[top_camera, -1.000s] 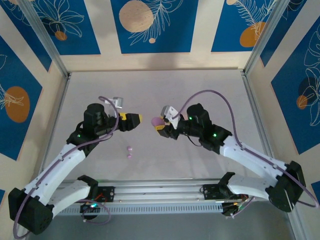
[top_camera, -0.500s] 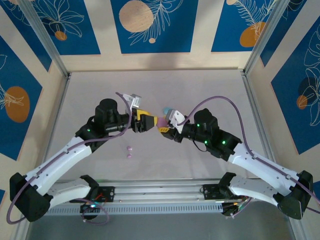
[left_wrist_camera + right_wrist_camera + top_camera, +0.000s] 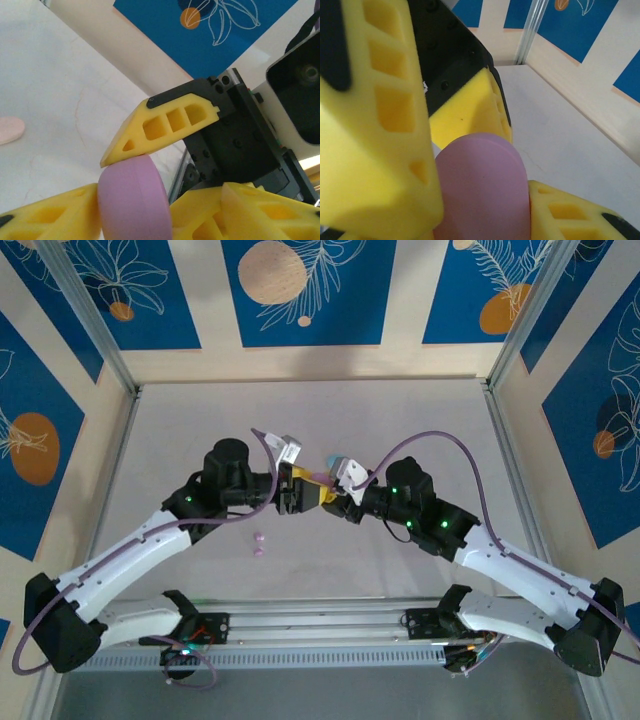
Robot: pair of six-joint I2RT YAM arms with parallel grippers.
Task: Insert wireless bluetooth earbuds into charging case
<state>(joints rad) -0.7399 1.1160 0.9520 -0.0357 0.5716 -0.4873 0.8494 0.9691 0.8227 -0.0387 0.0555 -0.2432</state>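
far table (image 3: 300, 410) open, earbuds (image 3: 259, 537) (two) near front

Lilac-pink charging case (image 3: 132, 200): smooth rounded pebble, up off bench, pinched betw. yellow fingers of R end effector (image 3: 480, 200), w/ L end effector (image 3: 132, 212) fingers either side of it too. Farther lilac earbud (image 3: 260, 537) & nearer lilac earbud (image 3: 258, 552): tiny, loose on bench, just beside each other, near-left of case.
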